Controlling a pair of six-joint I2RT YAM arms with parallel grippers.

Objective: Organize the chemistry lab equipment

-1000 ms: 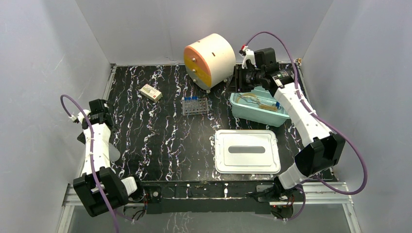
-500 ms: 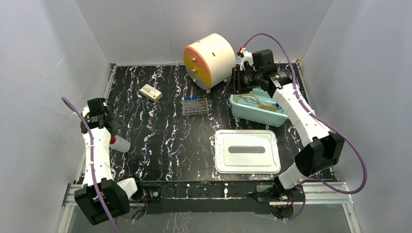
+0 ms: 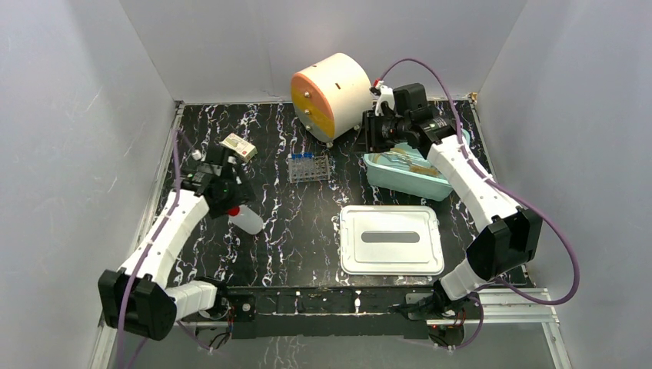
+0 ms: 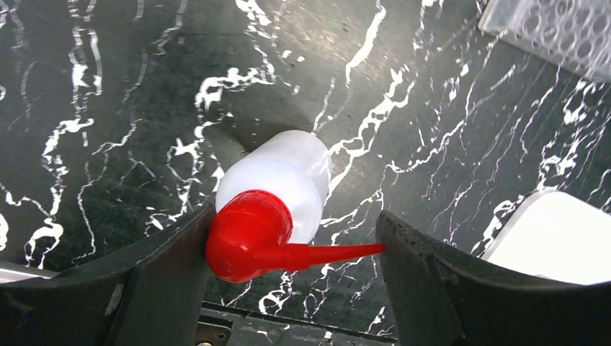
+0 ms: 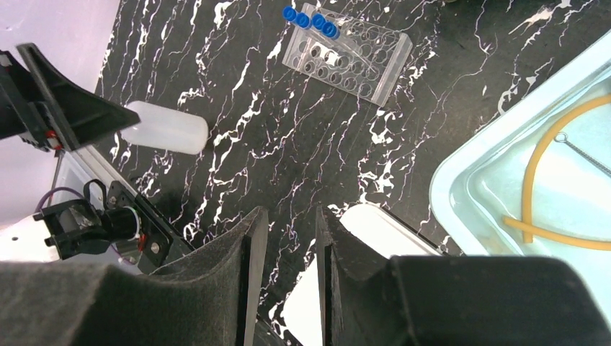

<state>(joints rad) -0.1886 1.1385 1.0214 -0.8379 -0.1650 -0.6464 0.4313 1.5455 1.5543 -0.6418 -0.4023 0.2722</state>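
Step in hand: as I judge it, the transfer of the wash bottle (image 4: 277,180) from the left of the desk (image 3: 269,231) toward the rest of the gear.

Left end effector (image 4: 295,216): jaws wide, gripping the bottle at its top. The red cap sits against 1 finger and the spout tip against the other. The bottle's shadow suggests it is off the surface.

Bottle position: left of centre, near the tube rack (image 3: 309,167) but apart from it, and well apart from the teal tub (image 3: 400,184).

Right end effector (image 5: 290,213): fingers nearly together with a narrow gap and nothing in it. It hangs above the tub's left end, beside the drawer cabinet (image 3: 332,94).

Already placed: the tan rubber tubing (image 5: 547,173) lies in the tub, and the blue-capped tubes (image 5: 310,19) sit at 1 end of the rack.

Loose: a small cream box (image 3: 239,147) lies at the left rear. The white lid (image 3: 390,240) lies off the tub, in front of it.

Next move: probably a release of the bottle about here, left of the rack. It calls for a level wrist.

Risk: the hold on the thin spout looks slight, so the bottle could pivot or drop.
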